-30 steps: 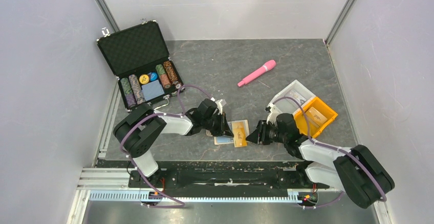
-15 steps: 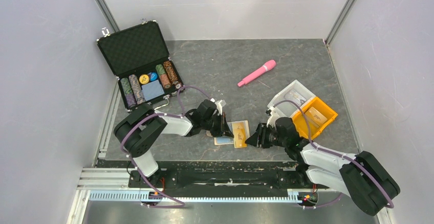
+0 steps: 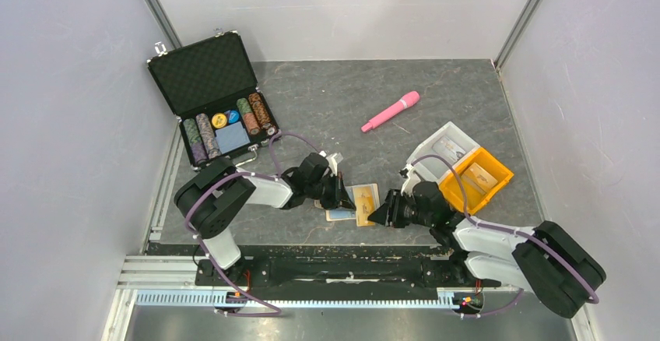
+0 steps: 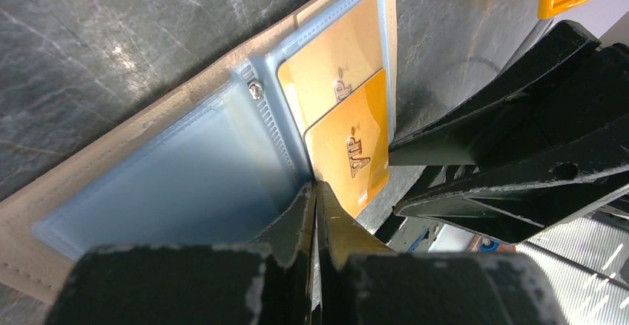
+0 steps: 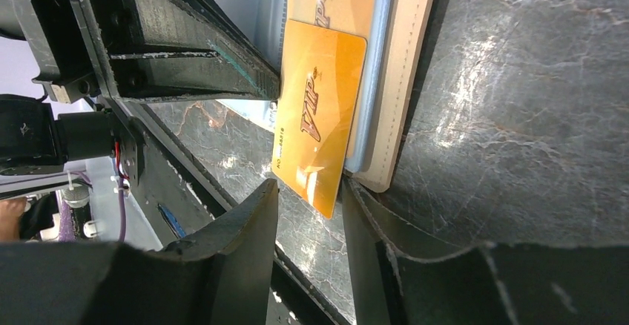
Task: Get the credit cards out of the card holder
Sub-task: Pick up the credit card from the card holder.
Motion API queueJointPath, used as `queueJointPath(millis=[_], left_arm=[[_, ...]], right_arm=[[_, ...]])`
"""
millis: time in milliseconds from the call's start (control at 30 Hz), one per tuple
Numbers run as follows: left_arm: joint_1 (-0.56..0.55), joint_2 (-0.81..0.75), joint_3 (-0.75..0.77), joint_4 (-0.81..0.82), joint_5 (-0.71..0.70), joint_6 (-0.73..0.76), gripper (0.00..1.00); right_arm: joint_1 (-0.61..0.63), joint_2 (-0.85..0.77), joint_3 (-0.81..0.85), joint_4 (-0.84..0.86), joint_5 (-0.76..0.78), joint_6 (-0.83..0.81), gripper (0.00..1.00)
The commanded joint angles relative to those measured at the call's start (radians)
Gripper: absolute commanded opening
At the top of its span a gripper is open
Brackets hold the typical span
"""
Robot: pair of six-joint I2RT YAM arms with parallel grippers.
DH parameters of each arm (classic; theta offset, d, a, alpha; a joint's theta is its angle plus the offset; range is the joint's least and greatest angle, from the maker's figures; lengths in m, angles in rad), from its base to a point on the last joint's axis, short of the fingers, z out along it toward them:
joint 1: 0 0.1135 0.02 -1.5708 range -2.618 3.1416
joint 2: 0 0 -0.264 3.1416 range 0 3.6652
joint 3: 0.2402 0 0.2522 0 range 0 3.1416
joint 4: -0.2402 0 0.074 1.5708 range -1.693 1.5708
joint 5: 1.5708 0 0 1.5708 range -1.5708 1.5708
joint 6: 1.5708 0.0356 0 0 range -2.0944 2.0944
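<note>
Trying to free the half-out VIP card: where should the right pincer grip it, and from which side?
Grip the VIP card by its bare end, which overhangs the card holder edge, coming in crosswise from the card's right side. The right pincer straddles that corner.

Robotics lab test cell, no home or shop: plain grey panel walls [image 3: 70, 123] on alu frame posts [image 3: 159, 14], dark stone-look counter [image 3: 335, 100], 2 robot arms (left arm [image 3: 261, 189], right arm [image 3: 498, 240]) bolted to alu rail [image 3: 311, 298], exposed purple cables [image 3: 272, 145]. Misc props: poker-chip case [image 3: 210, 76], pink wand [image 3: 391, 111], orange bin [image 3: 498, 171].
</note>
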Motion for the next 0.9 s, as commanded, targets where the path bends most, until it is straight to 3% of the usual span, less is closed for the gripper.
queueJointPath(millis=[0,100,233,267,400,567,667,867], left_arm=[[-0.013,0.014,-0.03,0.003,-0.008,-0.031,0.07],[-0.015,0.006,-0.033,0.004,-0.006,-0.032,0.07],[-0.015,-0.029,-0.029,-0.011,0.001,-0.045,0.08],[-0.015,-0.051,-0.025,-0.02,0.003,-0.049,0.08],[-0.015,-0.156,0.011,-0.1,-0.009,-0.041,0.18],[-0.013,-0.305,0.036,-0.194,-0.066,-0.044,0.49],[-0.013,-0.367,0.035,-0.197,-0.074,-0.057,0.62],[-0.013,-0.413,0.06,-0.189,-0.02,-0.061,0.7]], right_arm=[[0.016,0.032,-0.01,0.053,0.025,0.012,0.38],[0.016,0.038,-0.018,0.078,0.016,0.014,0.29],[0.016,0.006,-0.028,0.106,0.016,0.026,0.02],[0.017,-0.009,-0.03,0.114,0.014,0.026,0.0],[0.016,-0.095,-0.048,0.142,0.01,0.039,0.0],[0.016,-0.197,-0.046,0.127,0.01,0.051,0.0],[0.016,-0.245,-0.037,0.13,0.006,0.057,0.0],[0.016,-0.328,-0.056,0.261,-0.038,0.095,0.0]])
